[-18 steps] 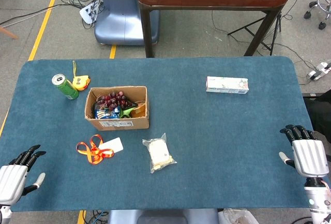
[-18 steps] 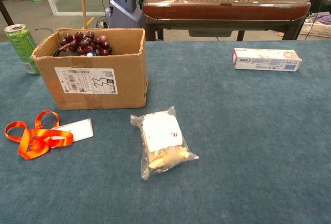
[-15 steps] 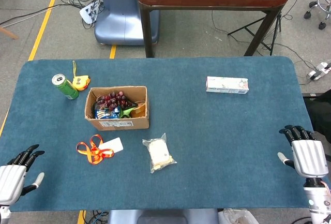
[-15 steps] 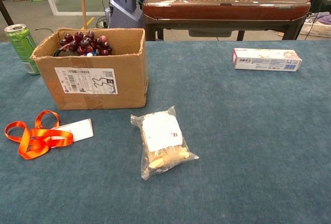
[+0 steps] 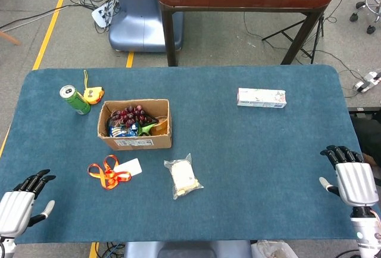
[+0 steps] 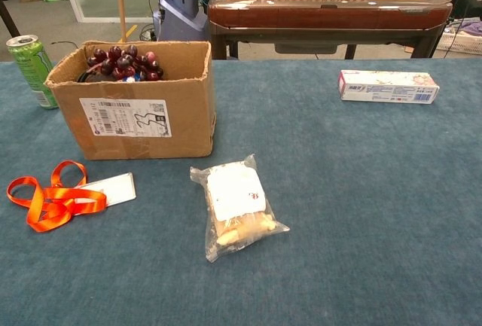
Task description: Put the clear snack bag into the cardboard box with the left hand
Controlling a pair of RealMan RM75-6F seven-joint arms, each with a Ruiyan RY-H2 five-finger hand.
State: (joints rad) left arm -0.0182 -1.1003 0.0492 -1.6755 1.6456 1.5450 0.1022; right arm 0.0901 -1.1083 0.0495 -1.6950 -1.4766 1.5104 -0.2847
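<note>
Well, the snack bag lies apart—right of left hand.

A green can (upright), an orange lanyard with its card, and a toothpaste box lie well apart.

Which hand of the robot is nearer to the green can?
The left hand. It is at the table's near left corner, below the green can. The right hand is at the near right edge, far across the table.
</note>
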